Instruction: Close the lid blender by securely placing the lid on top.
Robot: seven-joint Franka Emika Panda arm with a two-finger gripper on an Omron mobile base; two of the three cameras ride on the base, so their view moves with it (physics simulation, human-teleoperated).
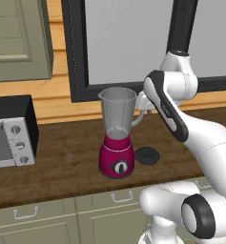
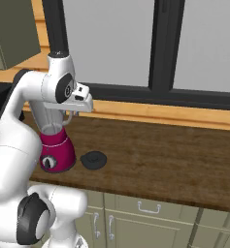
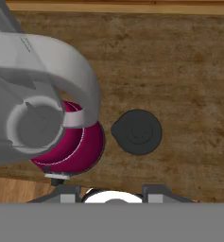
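1. Wooden counter [image 1: 62, 157] runs below a dark-framed window [image 1: 128, 43], with pale green cabinets [image 1: 47, 221] underneath.
2. My blender [image 1: 117, 138] stands upright on the counter, magenta base and dial toward the front, clear grey jar open at the top.
3. From my hand camera I look down into the jar's mouth, its handle [image 3: 71, 71] arching toward the lid.
4. My lid [image 1: 147, 155] lies flat on the wood just beside the base on its right, apart from it.
5. My gripper [image 2: 70, 115] hangs above the counter near the jar's handle, fingers spread apart and holding nothing.
6. Left of the blender sits a black-and-silver toaster oven [image 1: 9, 133].
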